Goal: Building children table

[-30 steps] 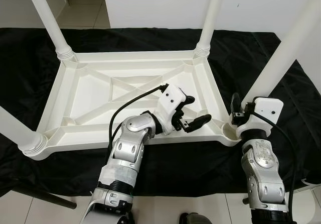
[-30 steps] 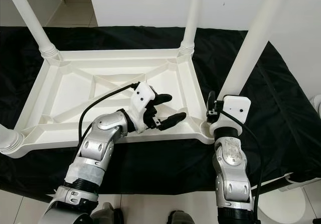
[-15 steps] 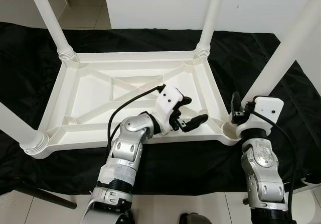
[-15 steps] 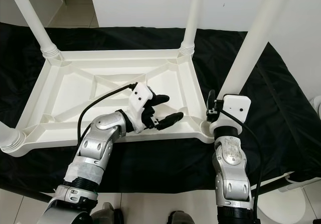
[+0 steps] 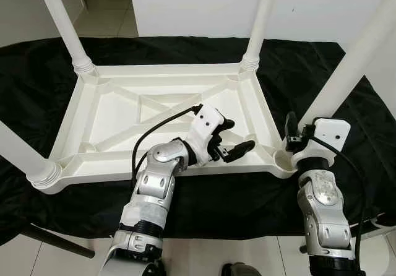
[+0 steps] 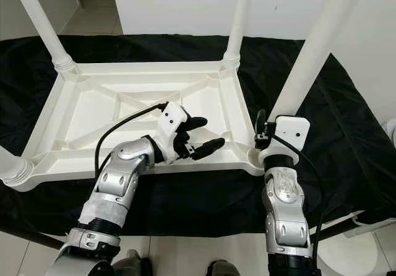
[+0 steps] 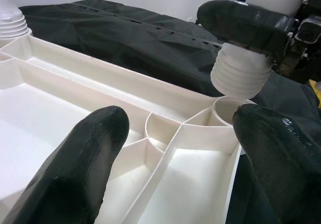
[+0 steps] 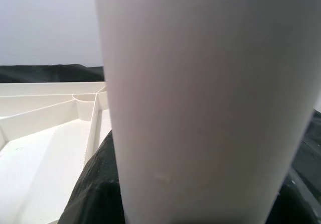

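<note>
Black cloth [image 5: 322,65], ribbed white plastic tabletop [image 5: 124,112] upturned, right gripper [image 5: 296,137] clamping round leg [image 5: 352,59], left gripper [image 5: 232,141] spread

the left arm is reaching forward and to the right, elbow bent, its white wrist block tilted up. the left gripper [image 5: 234,138] is holding its two black fingers [image 7: 75,169] spread wide apart, gripping nothing, pointing toward the right arm. the right arm is rising nearly straight up from the lower right, forearm vertical. the right gripper [image 5: 293,135] is sitting at the top of that forearm, and its fingers appear to be closed around the white leg [image 8: 210,98], though only one fingertip is showing clearly.
</note>
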`<state>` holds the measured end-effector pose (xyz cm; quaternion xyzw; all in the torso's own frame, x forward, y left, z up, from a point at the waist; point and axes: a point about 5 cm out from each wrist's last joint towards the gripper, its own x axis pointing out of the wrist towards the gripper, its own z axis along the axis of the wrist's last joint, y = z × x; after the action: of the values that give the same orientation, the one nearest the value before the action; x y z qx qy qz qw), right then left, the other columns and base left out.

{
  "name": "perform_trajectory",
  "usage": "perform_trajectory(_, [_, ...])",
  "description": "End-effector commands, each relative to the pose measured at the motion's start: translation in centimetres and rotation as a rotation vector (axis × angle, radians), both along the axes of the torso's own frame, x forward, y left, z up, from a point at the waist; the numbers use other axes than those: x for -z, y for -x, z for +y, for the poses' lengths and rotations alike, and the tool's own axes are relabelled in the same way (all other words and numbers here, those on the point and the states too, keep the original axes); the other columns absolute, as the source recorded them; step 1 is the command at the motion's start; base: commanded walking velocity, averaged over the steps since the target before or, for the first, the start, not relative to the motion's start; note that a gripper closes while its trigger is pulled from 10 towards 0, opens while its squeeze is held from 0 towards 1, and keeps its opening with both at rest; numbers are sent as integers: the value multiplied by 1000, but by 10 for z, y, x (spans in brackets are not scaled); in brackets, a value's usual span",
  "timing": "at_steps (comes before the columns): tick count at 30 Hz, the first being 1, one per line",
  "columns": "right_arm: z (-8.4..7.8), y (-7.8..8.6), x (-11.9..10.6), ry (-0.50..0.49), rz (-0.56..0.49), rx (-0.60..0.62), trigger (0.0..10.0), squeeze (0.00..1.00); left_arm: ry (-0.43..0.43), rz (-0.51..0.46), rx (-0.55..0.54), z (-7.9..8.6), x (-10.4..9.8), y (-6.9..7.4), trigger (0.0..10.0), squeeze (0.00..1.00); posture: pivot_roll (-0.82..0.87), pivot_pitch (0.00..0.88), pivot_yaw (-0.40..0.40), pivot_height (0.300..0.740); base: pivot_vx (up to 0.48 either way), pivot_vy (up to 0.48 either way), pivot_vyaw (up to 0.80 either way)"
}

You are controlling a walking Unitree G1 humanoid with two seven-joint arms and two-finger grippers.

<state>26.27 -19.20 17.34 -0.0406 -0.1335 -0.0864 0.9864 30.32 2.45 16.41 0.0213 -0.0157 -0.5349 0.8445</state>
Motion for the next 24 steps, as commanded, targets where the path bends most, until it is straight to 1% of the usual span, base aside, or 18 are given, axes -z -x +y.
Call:
perform_trajectory(1, [-3, -1, -2, 3, -16, 12, 10000, 0, 34, -32, -304, -6, -18, -18, 10000, 0, -7, 15, -9, 740, 0, 0, 0])
perform_trajectory(3, [-3, -1, -2, 3, -16, 13, 10000, 0, 34, -25, -333, -4, -17, -21, 10000, 0, -7, 17, -9, 740, 0, 0, 0])
perform_trajectory(7, [-3, -1, -3, 4, -16, 14, 10000, 0, 35, -23, -342, -3, -18, -22, 10000, 0, -7, 19, -10, 740, 0, 0, 0])
perform_trajectory(10, [-3, -1, -2, 5, -15, 13, 10000, 0, 27, 2, -414, 3, -16, -30, 10000, 0, -7, 22, -11, 740, 0, 0, 0])
perform_trajectory(13, [-3, -1, -2, 5, -15, 13, 10000, 0, 27, 2, -414, 3, -16, -30, 10000, 0, -7, 22, -11, 740, 0, 0, 0])
perform_trajectory(14, [-3, -1, -3, 6, -15, 14, 10000, 0, 24, 15, -440, 5, -15, -33, 10000, 0, -7, 22, -11, 740, 0, 0, 0])
perform_trajectory(15, [-3, -1, -3, 6, -15, 14, 10000, 0, 24, 15, -440, 5, -15, -33, 10000, 0, -7, 22, -11, 740, 0, 0, 0])
perform_trajectory(16, [-3, -1, -3, 7, -15, 15, 10000, 0, 25, 31, -482, 9, -15, -37, 10000, 0, -6, 24, -12, 740, 0, 0, 0])
perform_trajectory(18, [-3, -1, -3, 7, -15, 15, 10000, 0, 25, 31, -482, 9, -15, -37, 10000, 0, -6, 24, -12, 740, 0, 0, 0])
perform_trajectory(20, [-3, -1, -3, 7, -15, 16, 10000, 0, 29, 56, -560, 17, -14, -44, 10000, 0, -6, 25, -12, 740, 0, 0, 0])
perform_trajectory(21, [-3, -1, -3, 7, -15, 16, 10000, 0, 29, 56, -560, 17, -14, -44, 10000, 0, -6, 25, -12, 740, 0, 0, 0])
perform_trajectory(22, [-3, -1, -3, 7, -15, 16, 10000, 0, 34, 69, -614, 23, -14, -49, 10000, 0, -6, 25, -11, 740, 0, 0, 0])
perform_trajectory(24, [-3, -1, -3, 7, -15, 17, 10000, 0, 38, 75, -640, 26, -15, -51, 10000, 0, -6, 25, -11, 740, 0, 0, 0])
